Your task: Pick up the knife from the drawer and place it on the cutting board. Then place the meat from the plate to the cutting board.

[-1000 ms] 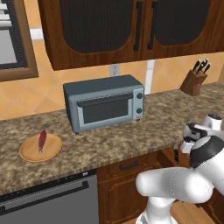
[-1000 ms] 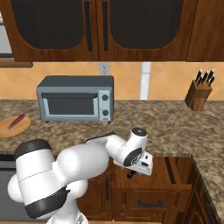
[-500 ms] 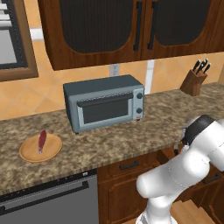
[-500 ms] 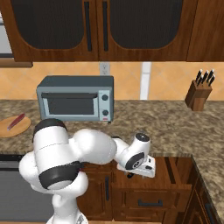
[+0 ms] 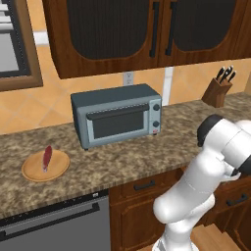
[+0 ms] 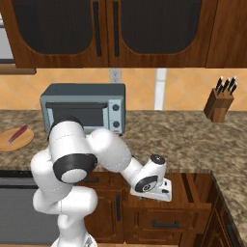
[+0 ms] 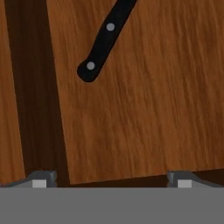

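Left base view: the meat (image 5: 47, 157) lies on the plate (image 5: 58, 168), on the tabletop (image 5: 127, 164).

Right base view: the gripper (image 6: 153, 192) hangs over the open drawer (image 6: 190, 188), the plate far to its left.

Hand view: gripper fingertips (image 7: 40, 179) are spread wide, empty; the knife (image 7: 105, 39) handle lies ahead on the drawer floor.

The counter (image 5: 122, 162) is viewed from behind and above by both base views, left and right, with the toaster oven (image 5: 117, 115) and knife block (image 6: 221, 100) shared. The drawer floor (image 7: 140, 109) is viewed closely, straight down, by the hand view.
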